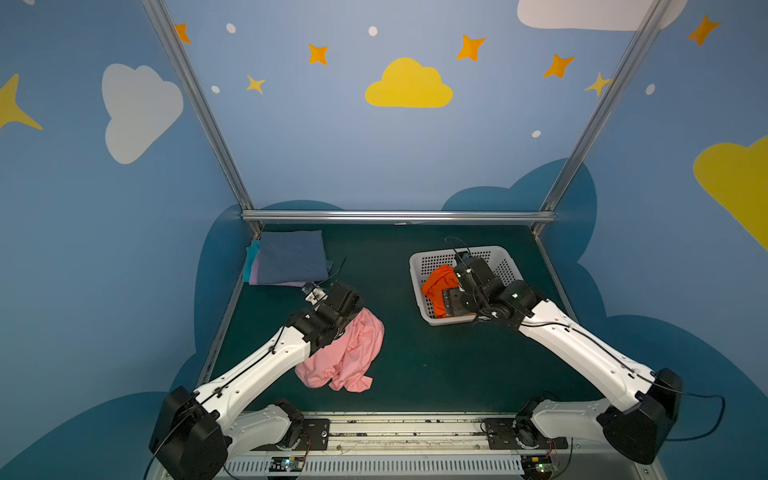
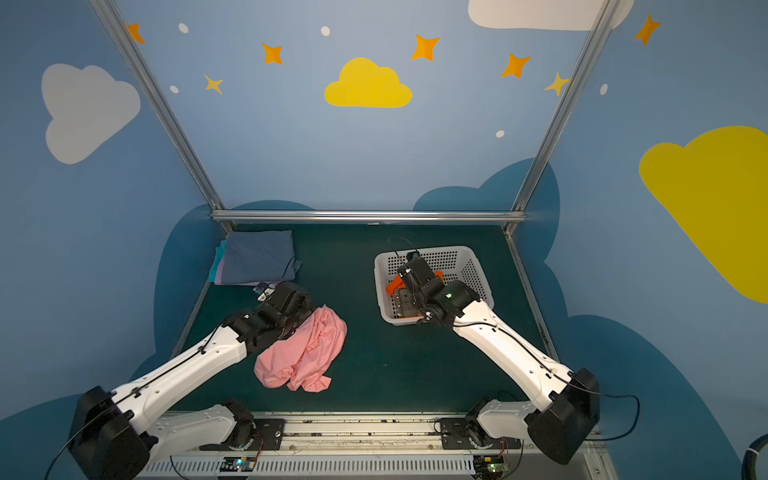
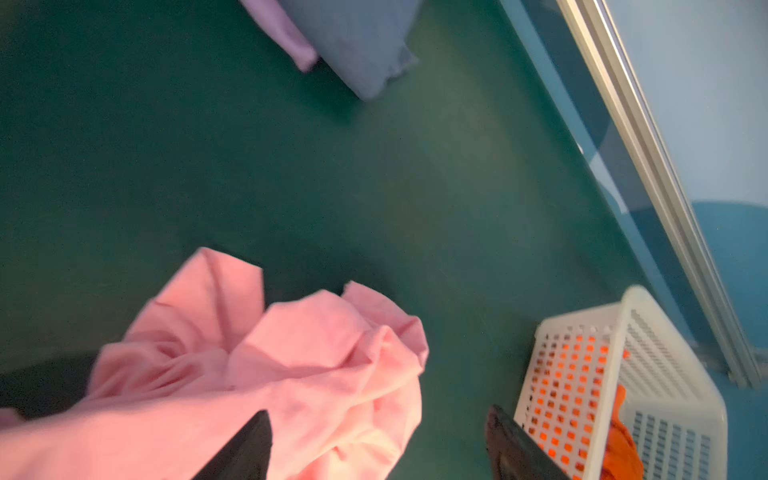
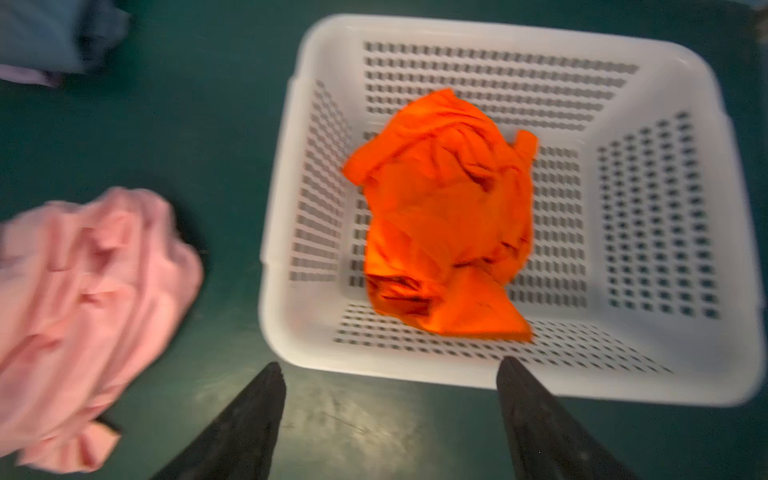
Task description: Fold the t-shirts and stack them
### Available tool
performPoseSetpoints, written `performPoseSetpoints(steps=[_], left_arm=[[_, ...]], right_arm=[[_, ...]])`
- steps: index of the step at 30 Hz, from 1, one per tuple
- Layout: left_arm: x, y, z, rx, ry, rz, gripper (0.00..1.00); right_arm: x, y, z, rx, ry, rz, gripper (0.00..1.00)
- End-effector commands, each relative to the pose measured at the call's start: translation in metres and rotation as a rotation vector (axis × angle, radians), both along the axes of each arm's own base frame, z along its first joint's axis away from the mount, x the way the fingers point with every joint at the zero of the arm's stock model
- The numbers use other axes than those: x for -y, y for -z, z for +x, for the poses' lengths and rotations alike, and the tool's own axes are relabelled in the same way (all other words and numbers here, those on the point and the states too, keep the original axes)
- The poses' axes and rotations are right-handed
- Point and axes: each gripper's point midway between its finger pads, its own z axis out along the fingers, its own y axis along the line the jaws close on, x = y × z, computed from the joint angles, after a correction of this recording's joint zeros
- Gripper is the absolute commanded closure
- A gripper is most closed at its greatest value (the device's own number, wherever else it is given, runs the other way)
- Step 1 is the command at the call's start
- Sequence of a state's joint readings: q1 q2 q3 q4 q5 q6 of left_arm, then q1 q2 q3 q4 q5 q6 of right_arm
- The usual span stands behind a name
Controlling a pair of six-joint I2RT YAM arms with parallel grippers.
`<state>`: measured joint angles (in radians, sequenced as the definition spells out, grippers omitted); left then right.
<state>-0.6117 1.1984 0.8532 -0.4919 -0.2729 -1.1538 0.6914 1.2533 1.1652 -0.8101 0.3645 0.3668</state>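
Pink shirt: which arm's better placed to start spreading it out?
Left. The left gripper hangs open directly over the crumpled pink shirt, which lies against that arm's wrist in both top views. The right gripper, also open, is across the table at the basket.

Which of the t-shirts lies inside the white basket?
The orange t-shirt, crumpled inside the basket. The pink one lies on the table; the rest are folded in a stack.
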Motion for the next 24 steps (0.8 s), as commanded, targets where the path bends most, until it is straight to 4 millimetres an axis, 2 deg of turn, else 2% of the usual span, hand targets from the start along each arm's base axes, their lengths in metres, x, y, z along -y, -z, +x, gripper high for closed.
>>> performPoseSetpoints(steps=[1,4,7,11,14,18,22,24], left_arm=[[0.073,0.006,0.014,-0.037,0.252,-0.071,0.26],[0.121,0.016,0.016,-0.14,0.406,-0.004,0.29],[0.154,0.02,0.028,-0.159,0.474,0.026,0.29],[0.185,0.02,0.045,-0.152,0.513,0.019,0.28],[0.203,0.025,0.047,-0.162,0.546,0.022,0.29],[0.226,0.04,0.033,-0.2,0.596,0.016,0.35],[0.25,0.057,0.008,-0.259,0.647,-0.017,0.59],[0.264,0.063,-0.006,-0.285,0.681,-0.025,0.68]], right_arm=[[0.063,0.016,-0.007,-0.017,0.148,-0.132,0.19],[0.081,0.034,-0.01,-0.078,0.219,-0.108,0.19],[0.083,0.046,-0.014,-0.124,0.264,-0.041,0.19],[0.09,0.052,-0.019,-0.142,0.345,0.053,0.16],[0.098,0.058,-0.019,-0.158,0.396,0.139,0.15],[0.109,0.073,-0.012,-0.206,0.467,0.264,0.15],[0.117,0.09,0.005,-0.246,0.522,0.376,0.16],[0.124,0.094,0.021,-0.236,0.559,0.414,0.16]])
